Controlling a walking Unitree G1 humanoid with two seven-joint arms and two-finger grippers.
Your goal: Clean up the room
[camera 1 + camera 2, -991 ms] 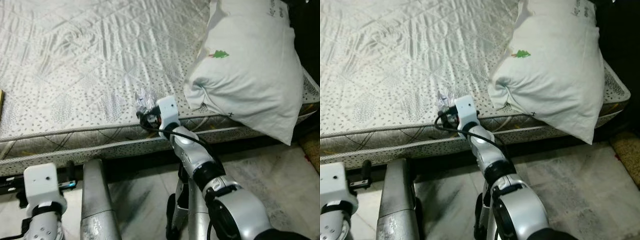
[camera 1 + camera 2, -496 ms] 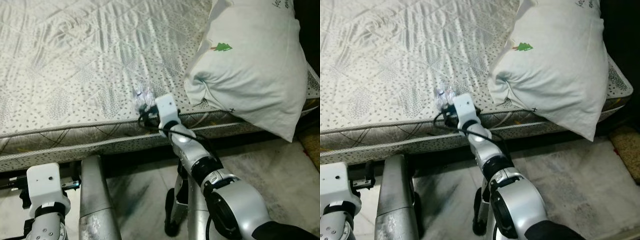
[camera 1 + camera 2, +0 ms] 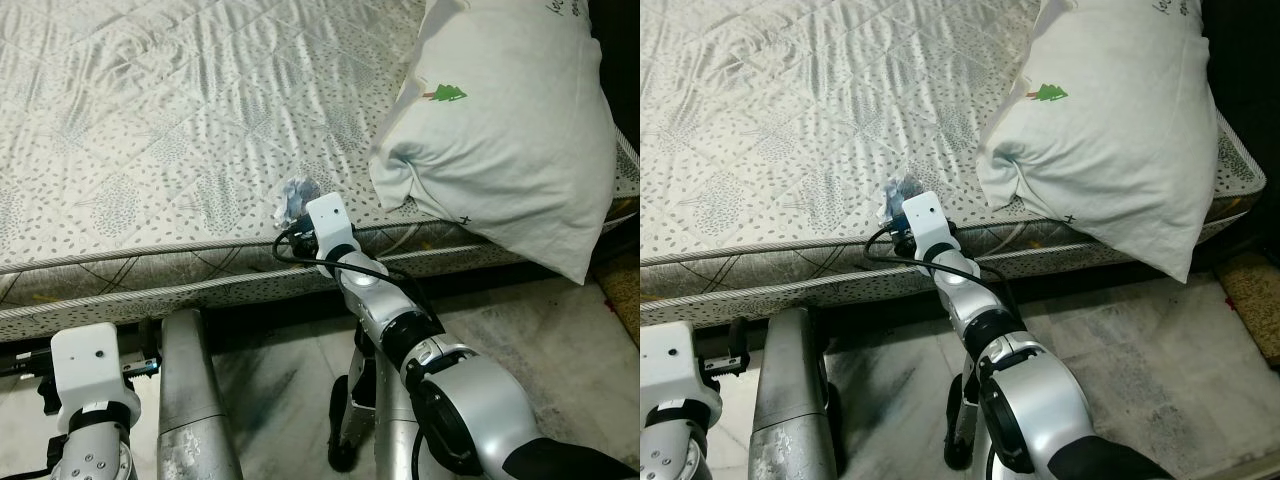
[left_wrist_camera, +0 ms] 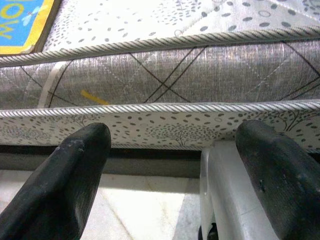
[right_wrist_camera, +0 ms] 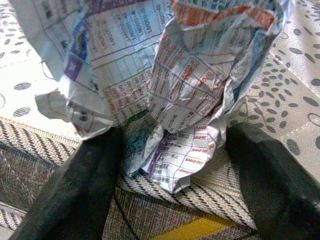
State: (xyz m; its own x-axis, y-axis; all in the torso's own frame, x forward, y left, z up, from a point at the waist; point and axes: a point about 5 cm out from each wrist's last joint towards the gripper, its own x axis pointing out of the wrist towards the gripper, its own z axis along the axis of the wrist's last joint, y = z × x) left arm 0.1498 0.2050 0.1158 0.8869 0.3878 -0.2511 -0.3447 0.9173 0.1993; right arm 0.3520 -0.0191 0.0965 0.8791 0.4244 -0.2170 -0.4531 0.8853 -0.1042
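The bed is being covered by a pale grey-white quilted spread, patterned with diamond stitching and small dark speckles; along its near edge, grey twisted piping and dark crossing lines are being shown. A crumpled paper in white is being marked with printed grids in orange, purple and blue. On the right, a white pillow is being decorated with a small green tree motif. The two black fingers of the right hand are being set around the crumpled paper. The floor is being seen as mottled grey-white stone. At the far left of the bed, a blue and yellow printed item is being displayed.
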